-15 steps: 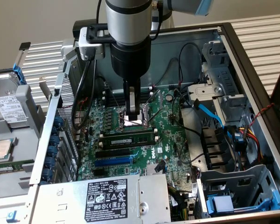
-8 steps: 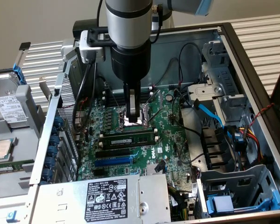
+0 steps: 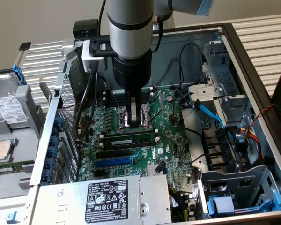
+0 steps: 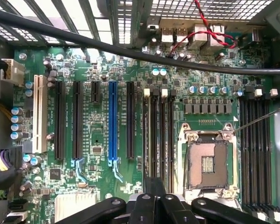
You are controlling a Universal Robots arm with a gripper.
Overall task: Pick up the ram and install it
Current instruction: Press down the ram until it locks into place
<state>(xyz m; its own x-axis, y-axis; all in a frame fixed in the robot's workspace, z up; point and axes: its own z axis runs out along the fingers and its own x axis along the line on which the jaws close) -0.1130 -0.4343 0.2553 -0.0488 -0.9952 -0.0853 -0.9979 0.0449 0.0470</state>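
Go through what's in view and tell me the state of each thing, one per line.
ram: seated lengthwise in a memory slot, not held.
gripper: shut, holding nothing, over the CPU socket.
CPU socket: open, no processor in it.
blue expansion slot: unoccupied.
computer case: side open.

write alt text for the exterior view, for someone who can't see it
A robot arm reaches down into an open computer case, its shut gripper just above the CPU socket on the green motherboard. A ram stick sits in a slot just in front of the gripper, beside a blue expansion slot.
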